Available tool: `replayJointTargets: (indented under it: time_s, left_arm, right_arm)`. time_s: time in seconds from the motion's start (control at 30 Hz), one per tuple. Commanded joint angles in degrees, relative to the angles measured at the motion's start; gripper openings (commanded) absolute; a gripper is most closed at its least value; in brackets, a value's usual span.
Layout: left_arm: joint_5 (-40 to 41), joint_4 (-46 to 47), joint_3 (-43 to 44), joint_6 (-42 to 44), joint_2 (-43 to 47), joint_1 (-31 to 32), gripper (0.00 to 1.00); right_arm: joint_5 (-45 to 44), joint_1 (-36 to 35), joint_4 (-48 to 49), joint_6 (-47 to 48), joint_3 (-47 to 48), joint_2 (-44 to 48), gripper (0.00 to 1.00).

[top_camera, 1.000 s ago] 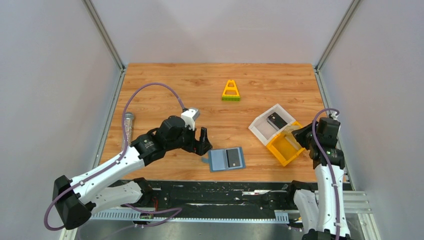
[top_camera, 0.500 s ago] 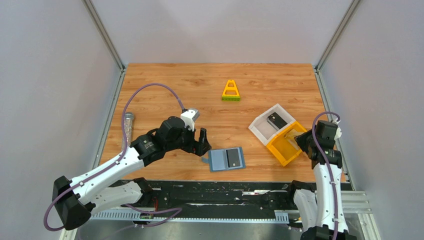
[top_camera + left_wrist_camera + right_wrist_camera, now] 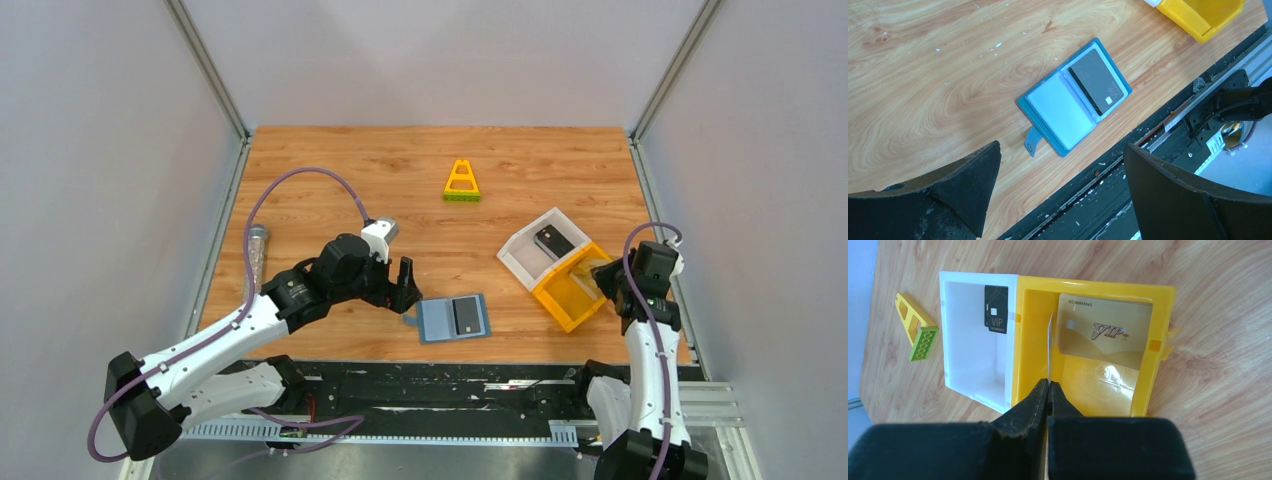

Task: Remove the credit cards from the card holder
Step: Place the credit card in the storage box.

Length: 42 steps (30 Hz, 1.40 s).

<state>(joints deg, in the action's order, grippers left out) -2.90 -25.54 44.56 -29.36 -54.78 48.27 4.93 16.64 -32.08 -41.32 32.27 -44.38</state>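
The blue card holder lies open on the table near the front edge, also in the left wrist view. A dark grey-black credit card sits in its right panel; the left panel looks pale and empty. My left gripper is open and empty, just left of the holder. My right gripper is shut on a thin card seen edge-on over the yellow bin. A gold card lies in that bin. A black card lies in the white bin.
The white bin and yellow bin stand joined at the right, next to my right gripper. A yellow and green toy block lies at the back. A grey cylinder lies by the left wall. A black rail runs along the front edge.
My right gripper has drawn back a little toward the near right, still shut on its card over the yellow bin. The left arm and the card holder have not moved.
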Motion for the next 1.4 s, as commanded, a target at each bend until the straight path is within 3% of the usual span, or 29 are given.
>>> replayJointTargets:
  time_s: [0.0, 0.47, 0.83, 1.37]
  left_arm:
    - [0.22, 1.29, -0.42, 0.71, 1.47, -0.11, 1.0]
    - [-0.44, 1.88, -0.34, 0.27, 0.6, -0.12, 1.0]
    - [0.3, 1.54, -0.32, 0.38, 1.04, -0.06, 1.0]
    - [4.09, 0.8, -3.65, -0.8, 1.42, -0.15, 1.0]
  right_arm:
    - [1.81, 1.87, 6.99, 2.15, -1.71, 0.72, 0.0]
    - [4.03, 7.4, 8.14, 3.8, -2.37, -2.93, 0.04]
    - [1.17, 9.56, 6.56, 0.7, -2.92, -4.53, 0.21]
    - [-2.5, 10.28, 1.59, -0.32, 3.53, -5.37, 0.25]
